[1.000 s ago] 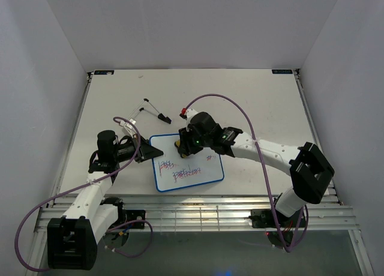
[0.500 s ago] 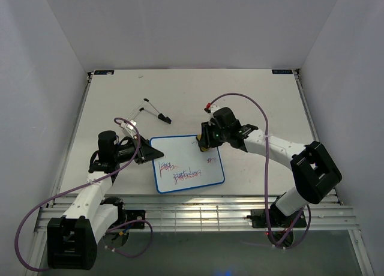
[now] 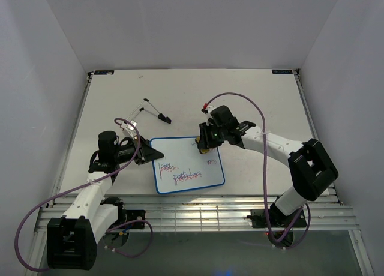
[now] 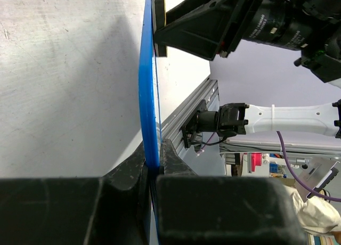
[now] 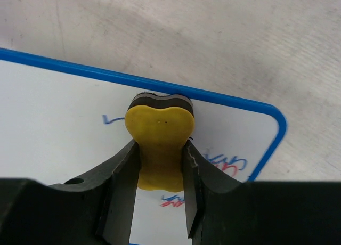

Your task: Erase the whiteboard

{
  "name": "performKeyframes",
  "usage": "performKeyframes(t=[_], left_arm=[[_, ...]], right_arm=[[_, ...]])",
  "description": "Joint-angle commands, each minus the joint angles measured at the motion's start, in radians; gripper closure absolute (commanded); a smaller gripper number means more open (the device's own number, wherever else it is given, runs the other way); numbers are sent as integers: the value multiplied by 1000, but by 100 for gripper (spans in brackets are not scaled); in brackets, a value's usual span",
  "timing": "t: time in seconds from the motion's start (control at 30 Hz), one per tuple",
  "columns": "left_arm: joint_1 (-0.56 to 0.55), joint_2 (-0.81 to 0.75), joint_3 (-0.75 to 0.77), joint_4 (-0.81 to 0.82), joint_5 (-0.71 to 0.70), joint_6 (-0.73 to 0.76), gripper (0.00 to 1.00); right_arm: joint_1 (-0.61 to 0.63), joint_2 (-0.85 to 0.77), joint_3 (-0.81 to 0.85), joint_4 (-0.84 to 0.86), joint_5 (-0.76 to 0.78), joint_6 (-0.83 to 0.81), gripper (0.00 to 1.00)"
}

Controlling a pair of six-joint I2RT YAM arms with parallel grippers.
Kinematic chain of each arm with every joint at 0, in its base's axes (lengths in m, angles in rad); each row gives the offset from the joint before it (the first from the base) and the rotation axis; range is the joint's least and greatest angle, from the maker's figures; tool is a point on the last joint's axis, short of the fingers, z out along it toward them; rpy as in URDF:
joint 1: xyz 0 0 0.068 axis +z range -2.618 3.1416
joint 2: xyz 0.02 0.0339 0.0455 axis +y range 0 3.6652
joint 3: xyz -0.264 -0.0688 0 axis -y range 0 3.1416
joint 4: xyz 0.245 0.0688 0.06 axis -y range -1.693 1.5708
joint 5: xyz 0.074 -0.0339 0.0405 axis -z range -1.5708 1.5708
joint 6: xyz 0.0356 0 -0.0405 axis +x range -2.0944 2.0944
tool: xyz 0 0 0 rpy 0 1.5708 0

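Note:
The whiteboard (image 3: 180, 149) is held up off the table and has a blue frame (image 4: 146, 96), and red and blue scribbles (image 3: 186, 174) cover its lower half. My left gripper (image 3: 151, 152) is shut on the board's left edge, the frame pinched between its jaws (image 4: 153, 161). A small yellow eraser (image 5: 159, 129) with a black underside presses on the board near its far right corner (image 3: 204, 147). My right gripper (image 5: 161, 146) is shut on the eraser. More scribbles (image 5: 226, 163) show beside the eraser.
Two thin dark-tipped sticks (image 3: 153, 110) lie on the table beyond the board. A slotted metal rail (image 3: 198, 205) runs along the near table edge. White walls close in the left, right and far sides.
My right gripper has slid the eraser from the board's upper middle to its far right corner. The left gripper and the board have stayed put.

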Motion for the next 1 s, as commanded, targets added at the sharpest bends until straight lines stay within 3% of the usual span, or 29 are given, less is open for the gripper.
performKeyframes(t=[0.0,0.17,0.33,0.67,0.8,0.97], left_arm=[[-23,-38,54,107,168,47,100],[-22,-47,54,107,170,48,100],[-23,-57,54,109,167,48,100],[-23,-82,51,110,162,50,100],[-23,-81,51,110,164,48,100],[-23,-79,51,112,164,48,100]], right_arm=[[95,54,92,-84,-64,-14,88],[170,94,207,-160,-57,-16,89],[146,109,215,-173,-79,-23,89],[-43,30,-2,-150,-29,-71,90],[-135,-3,-114,-66,-92,-77,91],[-157,-47,-159,18,-133,-53,92]])
